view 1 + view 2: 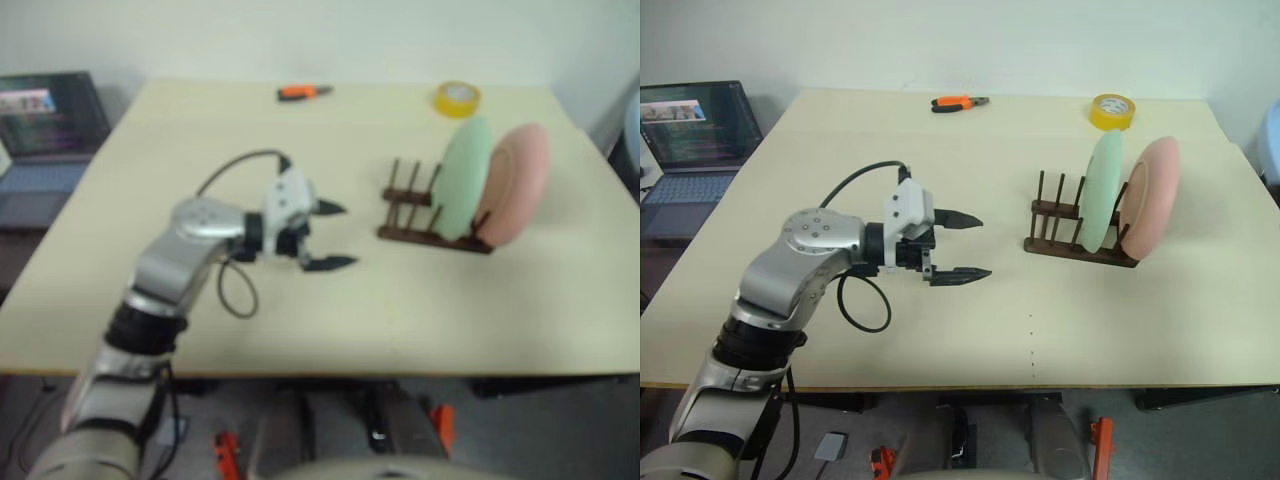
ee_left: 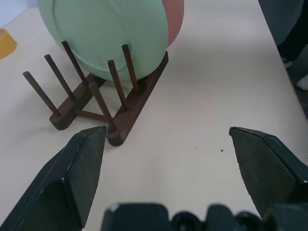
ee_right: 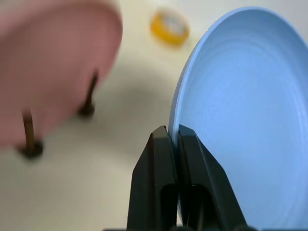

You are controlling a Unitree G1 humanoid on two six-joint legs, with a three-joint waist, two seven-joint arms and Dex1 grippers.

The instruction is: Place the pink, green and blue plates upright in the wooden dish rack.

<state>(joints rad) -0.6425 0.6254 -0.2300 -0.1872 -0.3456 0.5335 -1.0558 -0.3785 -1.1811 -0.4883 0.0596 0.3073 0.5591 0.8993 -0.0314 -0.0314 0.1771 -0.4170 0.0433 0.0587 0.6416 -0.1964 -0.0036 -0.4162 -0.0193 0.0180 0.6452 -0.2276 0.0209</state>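
The right gripper pinched the blue plate by its rim at frame right, best lowered edge-first between free pegs of the wooden dish rack, frame centre-right, left fingers spread wide.

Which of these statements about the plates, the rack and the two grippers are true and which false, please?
1. The green plate stands upright in the wooden dish rack. True.
2. The pink plate lies flat on the table. False: it stands at the rack's end, beside the green plate.
3. The right gripper is shut on the blue plate. True.
4. The left gripper holds the yellow tape roll. False: it is open and empty.
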